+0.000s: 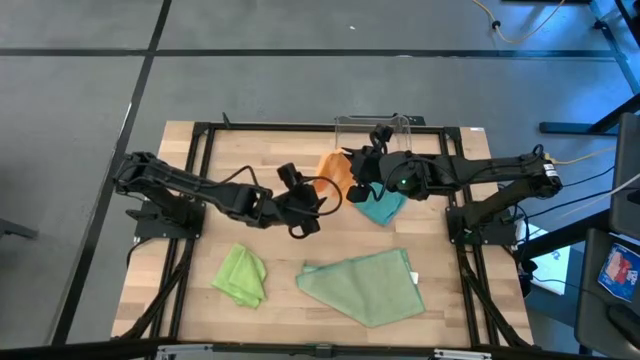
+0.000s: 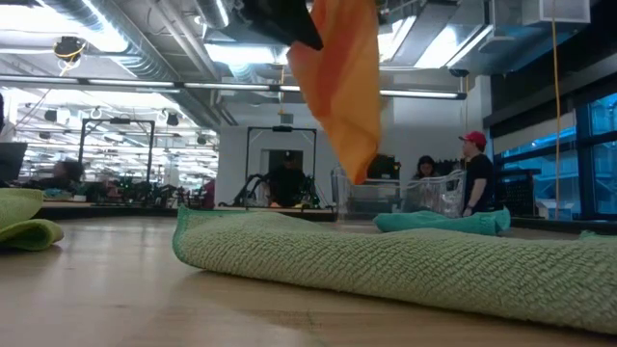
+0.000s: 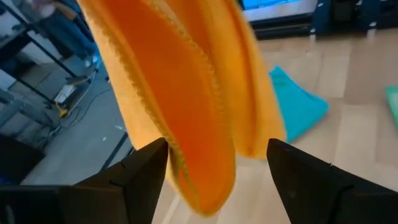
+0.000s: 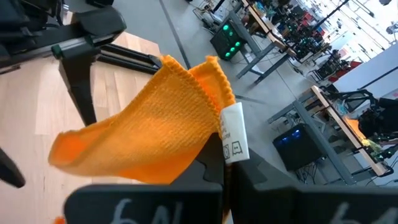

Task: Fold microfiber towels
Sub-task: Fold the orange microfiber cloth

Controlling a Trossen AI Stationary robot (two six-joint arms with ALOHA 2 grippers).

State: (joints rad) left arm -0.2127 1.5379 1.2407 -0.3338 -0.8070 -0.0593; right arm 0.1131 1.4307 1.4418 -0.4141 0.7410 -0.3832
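Observation:
The orange towel (image 1: 333,176) hangs in the air over the table's middle, with my right gripper (image 1: 354,168) shut on its upper part. In the left wrist view the towel's folds (image 3: 186,93) hang between the open fingers of my left gripper (image 3: 217,163), which stands left of the towel (image 1: 306,212). The teal towel (image 1: 381,206) lies bunched on the table just right of the orange one. A crumpled lime green towel (image 1: 242,275) and a larger, spread pale sage towel (image 1: 366,287) lie near the front edge. My right gripper pinches the orange towel's upper edge (image 4: 208,134) between its two fingers, right beside the white label (image 4: 233,140). It comes from the table's right, nearly level. The towel hangs slack below it, its lower end (image 2: 355,164) clear of the table. My left gripper has its open fingers (image 3: 146,171) on either side of the hanging folds; I cannot tell whether either finger touches the cloth.
A clear plastic bin (image 1: 375,128) stands at the table's far edge, behind the two grippers. The black frame rails (image 1: 205,150) run along the table's sides. Bare wood (image 1: 250,170) shows at the far left. People stand in the room beyond the table (image 2: 472,183).

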